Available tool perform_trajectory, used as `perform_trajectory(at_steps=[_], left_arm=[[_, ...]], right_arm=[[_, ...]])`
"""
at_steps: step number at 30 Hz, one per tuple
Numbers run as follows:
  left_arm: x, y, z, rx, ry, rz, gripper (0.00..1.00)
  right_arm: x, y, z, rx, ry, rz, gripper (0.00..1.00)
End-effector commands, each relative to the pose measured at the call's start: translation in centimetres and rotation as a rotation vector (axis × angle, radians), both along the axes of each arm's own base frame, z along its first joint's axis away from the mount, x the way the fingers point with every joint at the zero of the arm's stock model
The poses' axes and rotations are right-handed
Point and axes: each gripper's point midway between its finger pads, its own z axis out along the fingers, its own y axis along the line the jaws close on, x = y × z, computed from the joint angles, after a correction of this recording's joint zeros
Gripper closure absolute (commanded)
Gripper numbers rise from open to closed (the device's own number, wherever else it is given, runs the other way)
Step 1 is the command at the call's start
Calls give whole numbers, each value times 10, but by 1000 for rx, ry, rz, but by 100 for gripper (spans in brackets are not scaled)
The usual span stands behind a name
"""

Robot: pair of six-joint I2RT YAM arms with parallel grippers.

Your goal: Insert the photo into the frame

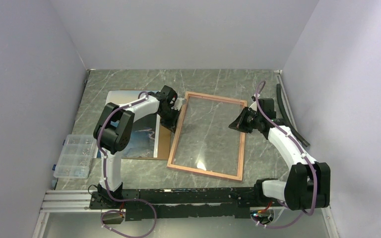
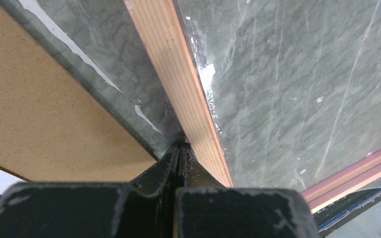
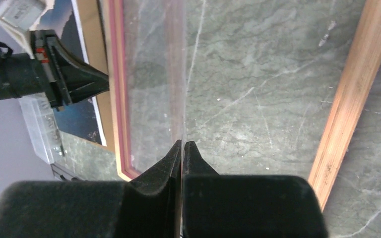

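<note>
Frame (image 1: 204,172) sits between your left claw (image 1: 179,107), closed tight at the middle of its left edge, and your right claw (image 1: 238,123), closed tight at its right edge.

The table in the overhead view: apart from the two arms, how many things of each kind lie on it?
Picture frame: 1
Photo: 1
Brown backing board: 1
Clear plastic organiser box: 1
Black strip: 1
Total: 5
</note>
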Motion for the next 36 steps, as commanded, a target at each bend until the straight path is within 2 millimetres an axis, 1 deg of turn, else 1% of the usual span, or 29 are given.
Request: perform_trajectory(at_steps=[1, 4, 6, 11, 15, 18, 21, 27, 29, 32, 36], left_arm=[[1, -19, 13, -72, -25, -18, 97], [1, -18, 10, -68, -23, -19, 97], [0, -18, 8, -65, -19, -19, 97], [0, -18, 7, -67, -16, -15, 97], [0, -19, 6, -67, -14, -14, 97], [1, -18, 5, -67, -13, -13, 97], [0, -18, 4, -67, -12, -14, 97], [0, -17, 4, -65, -15, -12, 97], [0, -16, 5, -68, -14, -9, 97], [1, -15, 8, -74, -16, -4, 97], [3, -14, 10, -82, -18, 0, 97]], right_arm=[[-13, 7, -14, 17, 55, 31, 97], [-11, 10, -11, 37, 39, 40, 98], [-10, 14, -3, 59, 10, 52, 99], [-9, 25, 29, 134, -100, 105, 100], [-13, 36, 56, 199, -189, 160, 100], [-16, 39, 68, 227, -233, 179, 100], [-16, 41, 71, 245, -230, 182, 100], [-12, 45, 65, 296, -155, 150, 100], [-11, 46, 66, 321, -133, 132, 100], [-11, 47, 73, 362, -113, 102, 100], [-8, 49, 89, 411, -118, 70, 100]])
